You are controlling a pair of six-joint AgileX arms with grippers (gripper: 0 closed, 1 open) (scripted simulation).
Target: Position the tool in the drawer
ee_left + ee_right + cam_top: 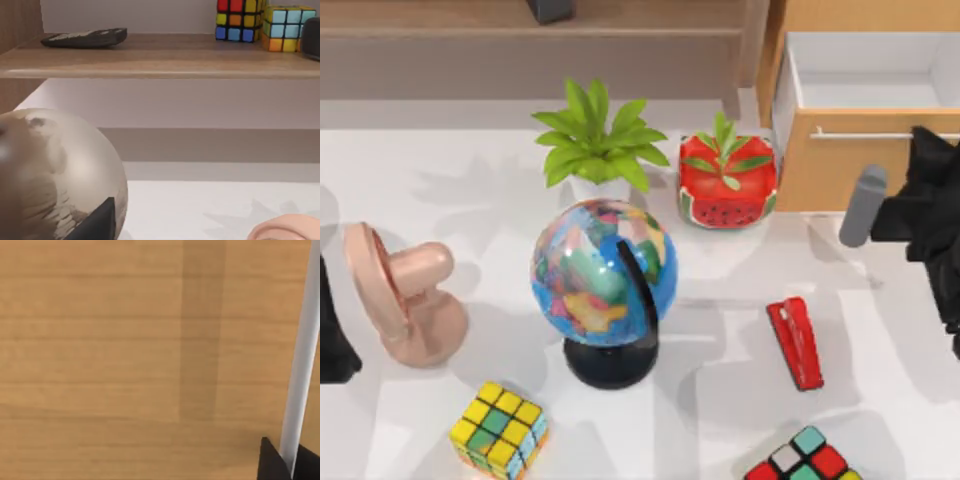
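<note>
Top view, red stapler (pixel 795 343) on table, open drawer (pixel 840 170), right claw (pixel 930 150) at handle (pixel 300 365), grip unclear, left arm parked.

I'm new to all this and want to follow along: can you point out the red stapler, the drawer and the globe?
red stapler (pixel 795 343), top view, middle of its glossy top.
drawer (pixel 860 170), top view, tan wooden front below the handle.
globe (pixel 595 270), top view, middle of the sphere.

A globe (pixel 603 274) on a black stand sits mid-counter, with a leafy green plant (pixel 597 137) behind it and a watermelon-patterned pot (pixel 727 185) beside that. A pink rounded object (pixel 402 296) stands near the left edge. Two Rubik's cubes (pixel 499 429) (pixel 802 460) lie at the front edge.
</note>
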